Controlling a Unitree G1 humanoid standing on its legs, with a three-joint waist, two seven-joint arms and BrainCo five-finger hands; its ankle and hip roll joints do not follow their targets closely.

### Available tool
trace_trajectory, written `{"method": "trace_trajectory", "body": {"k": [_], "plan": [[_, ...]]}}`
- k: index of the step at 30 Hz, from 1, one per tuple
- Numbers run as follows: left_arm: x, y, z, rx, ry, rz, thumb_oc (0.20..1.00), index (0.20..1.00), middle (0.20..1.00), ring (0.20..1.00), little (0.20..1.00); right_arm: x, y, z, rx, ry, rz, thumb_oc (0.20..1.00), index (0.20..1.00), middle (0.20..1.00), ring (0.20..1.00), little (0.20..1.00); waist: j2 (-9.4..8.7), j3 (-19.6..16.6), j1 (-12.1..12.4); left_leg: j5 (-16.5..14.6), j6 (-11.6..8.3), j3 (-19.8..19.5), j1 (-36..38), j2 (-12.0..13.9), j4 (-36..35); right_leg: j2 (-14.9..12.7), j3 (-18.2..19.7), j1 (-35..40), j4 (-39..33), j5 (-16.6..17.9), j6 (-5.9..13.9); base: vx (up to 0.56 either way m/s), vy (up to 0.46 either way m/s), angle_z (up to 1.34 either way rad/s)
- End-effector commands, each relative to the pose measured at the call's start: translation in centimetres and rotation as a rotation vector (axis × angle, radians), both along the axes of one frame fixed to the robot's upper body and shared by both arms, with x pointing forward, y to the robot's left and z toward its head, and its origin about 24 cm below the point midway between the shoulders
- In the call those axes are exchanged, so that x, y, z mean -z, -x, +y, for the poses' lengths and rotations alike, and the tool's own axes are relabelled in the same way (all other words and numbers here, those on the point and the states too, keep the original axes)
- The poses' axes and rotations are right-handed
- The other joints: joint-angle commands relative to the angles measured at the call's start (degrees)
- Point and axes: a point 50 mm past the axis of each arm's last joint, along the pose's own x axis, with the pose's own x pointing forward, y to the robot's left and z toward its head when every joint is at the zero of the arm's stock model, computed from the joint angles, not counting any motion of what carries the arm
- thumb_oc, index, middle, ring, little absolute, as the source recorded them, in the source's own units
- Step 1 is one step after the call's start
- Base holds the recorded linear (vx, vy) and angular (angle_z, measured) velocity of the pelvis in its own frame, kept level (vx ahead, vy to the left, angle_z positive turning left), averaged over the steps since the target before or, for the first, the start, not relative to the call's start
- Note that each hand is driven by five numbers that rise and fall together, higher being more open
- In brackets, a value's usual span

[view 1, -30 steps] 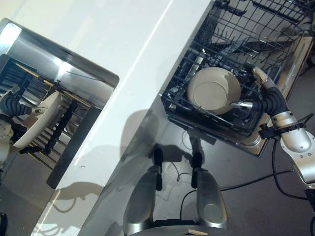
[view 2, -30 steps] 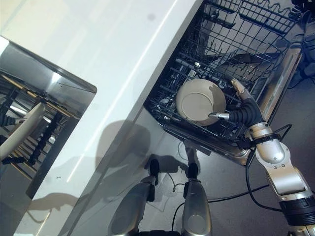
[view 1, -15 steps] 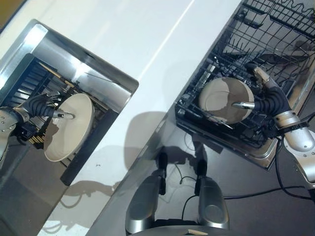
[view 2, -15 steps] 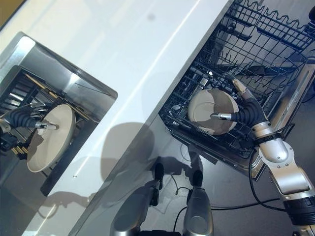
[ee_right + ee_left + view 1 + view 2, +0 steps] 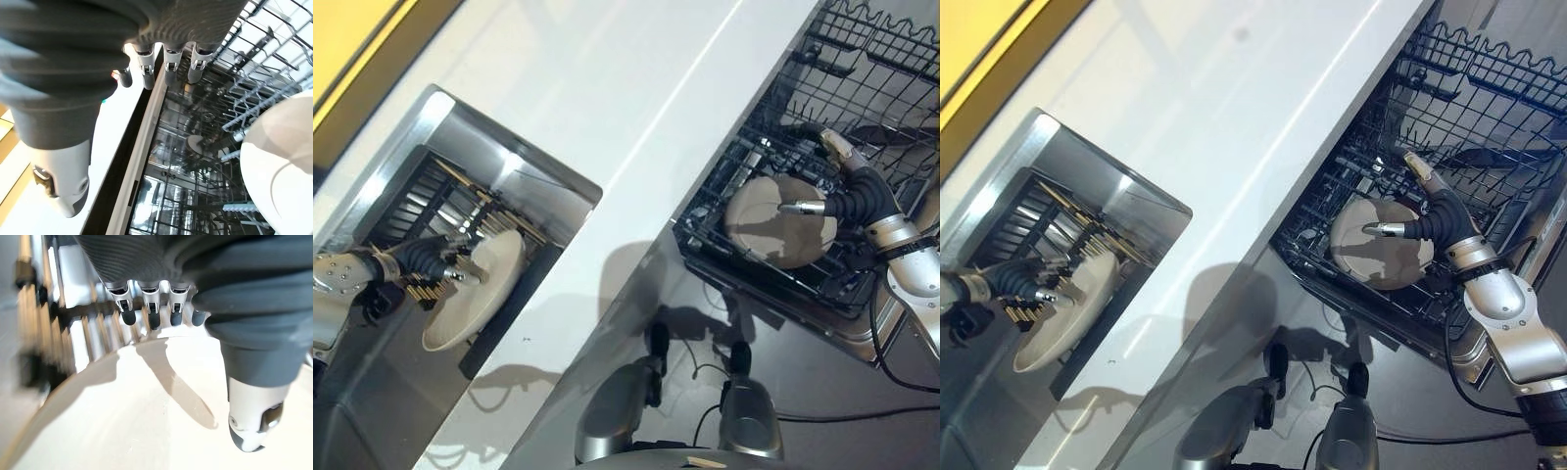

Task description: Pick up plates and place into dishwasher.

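Left eye: left robot hand [image 5: 431, 262] is open beside a round cream plate [image 5: 475, 290] over the sink rack [image 5: 450, 211], at the white bench's [image 5: 607, 88] left edge.
Right eye: right robot hand [image 5: 1425, 217] sits over a second cream plate [image 5: 1381, 257] in the black wire dishwasher rack [image 5: 1489, 108].
Left wrist: thumb on the plate face, fingers behind its rim.
Right wrist: fingers relaxed, holding nothing; plate just beside.
Next: the plate in the sink lies far left of the dishwasher rack.

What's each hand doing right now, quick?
Left hand: open, beside a plate in the sink.
Right hand: open, over the plate in the dishwasher rack, holding nothing.
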Motion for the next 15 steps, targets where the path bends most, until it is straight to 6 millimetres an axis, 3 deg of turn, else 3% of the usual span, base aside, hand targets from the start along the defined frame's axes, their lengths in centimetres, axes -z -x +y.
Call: {"method": "trace_trajectory", "body": {"k": [1, 3, 6, 9, 15], "plan": [[5.5, 3.3, -3.2, 0.212, 0.132, 0.286, 1.0, 1.0, 1.0, 1.0, 1.0, -1.2, 0.0, 0.6, -0.055, -0.019, -0.044, 1.0, 1.0, 1.0, 1.0, 1.0, -2.97, -3.91, -0.15, -3.04, -1.91, 0.17, -1.45, 0.77, 3.05, 0.02, 1.15, -3.55, 2.11, 0.66, -0.33, 0.0, 0.0, 0.0], [5.0, 3.2, -4.2, 0.277, 0.16, 0.277, 1.0, 1.0, 1.0, 1.0, 1.0, -1.0, 0.0, 0.6, -0.056, -0.022, -0.038, 1.0, 1.0, 1.0, 1.0, 1.0, -3.01, -4.25, -0.07, -3.1, -1.93, 0.11, -1.04, 0.75, 2.83, 0.03, 0.98, -2.98, 1.76, 0.68, -0.28, 0.01, -0.005, 0.02], [3.6, 3.3, -7.3, 0.458, 0.232, 0.278, 1.0, 1.0, 1.0, 1.0, 1.0, -0.6, 0.1, 0.6, -0.056, -0.032, -0.034, 1.0, 1.0, 1.0, 1.0, 1.0, -3.02, -4.77, 0.29, -3.22, -1.83, -0.04, -0.5, 0.69, 2.62, -0.07, 0.54, -2.08, 1.29, 0.76, -0.17, 0.02, -0.018, 0.0], [3.6, 3.9, -9.5, 0.577, 0.257, 0.329, 1.0, 1.0, 1.0, 1.0, 1.0, -0.1, 0.1, 0.6, -0.057, -0.05, -0.032, 1.0, 1.0, 1.0, 1.0, 1.0, -3.26, -5.14, 0.67, -3.23, -1.71, -0.51, -0.32, 0.66, 2.5, 0.1, 0.14, -1.61, 1.1, 0.87, -0.1, 0.01, -0.054, 0.02], [5.1, 5.2, -10.1, 0.594, 0.251, 0.417, 1.0, 1.0, 1.0, 1.0, 1.0, 0.4, 0.0, 1.1, -0.06, -0.071, -0.021, 1.0, 1.0, 1.0, 1.0, 1.0, -4.06, -5.57, 1.33, -3.25, -1.54, -1.13, -0.11, 0.76, 2.29, 0.26, -0.42, -0.95, 0.79, 0.94, 0.15, 0.01, -0.052, 0.11]]}}
